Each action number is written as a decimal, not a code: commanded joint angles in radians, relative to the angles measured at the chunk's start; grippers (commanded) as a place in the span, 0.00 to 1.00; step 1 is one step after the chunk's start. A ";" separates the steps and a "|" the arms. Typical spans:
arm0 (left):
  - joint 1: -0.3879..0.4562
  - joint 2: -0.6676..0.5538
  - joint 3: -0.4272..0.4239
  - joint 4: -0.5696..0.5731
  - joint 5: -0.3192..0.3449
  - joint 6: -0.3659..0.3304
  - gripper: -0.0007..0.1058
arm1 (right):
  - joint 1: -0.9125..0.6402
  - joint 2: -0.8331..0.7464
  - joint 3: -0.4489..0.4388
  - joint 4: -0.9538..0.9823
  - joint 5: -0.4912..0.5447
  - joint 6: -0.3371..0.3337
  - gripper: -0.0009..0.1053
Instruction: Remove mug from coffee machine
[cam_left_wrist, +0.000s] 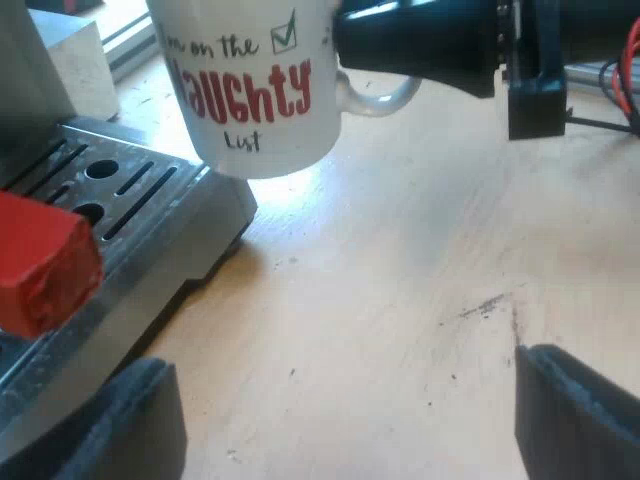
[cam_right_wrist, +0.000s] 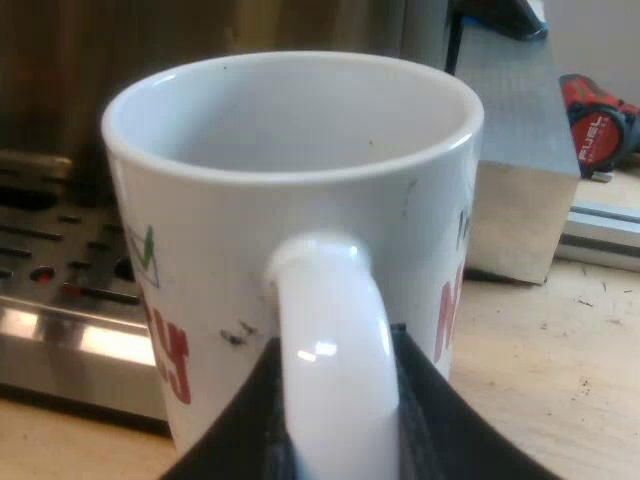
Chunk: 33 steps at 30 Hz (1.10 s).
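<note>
White ceramic printed mug (cam_left_wrist: 250, 90), over pale wooden tabletop (cam_left_wrist: 400, 300) just beside steel slotted drip tray (cam_left_wrist: 205, 205); handle at six o'clock, tray at ten.

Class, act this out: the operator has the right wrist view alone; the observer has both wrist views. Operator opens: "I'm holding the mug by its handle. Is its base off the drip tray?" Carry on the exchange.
Observer: Yes. The mug has its base beside the drip tray, over the wooden table; whether it touches the table, I can't tell.
Operator: Where's the left gripper?
Observer: Open over the table, apart from the mug.
Operator: Anything near the tray?
Observer: The holder handle's red end hangs above it, apart from the mug.
</note>
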 joint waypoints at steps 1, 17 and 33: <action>-0.004 0.001 -0.011 -0.015 0.007 -0.020 0.66 | -0.001 -0.014 -0.007 -0.029 0.042 0.005 0.01; -0.004 0.004 0.043 -0.195 0.007 -0.127 0.66 | -0.200 -0.014 -0.007 0.031 0.071 0.050 0.01; -0.004 0.253 0.043 -0.316 0.007 -0.124 0.66 | -0.467 0.088 -0.007 -0.002 -0.205 0.042 0.01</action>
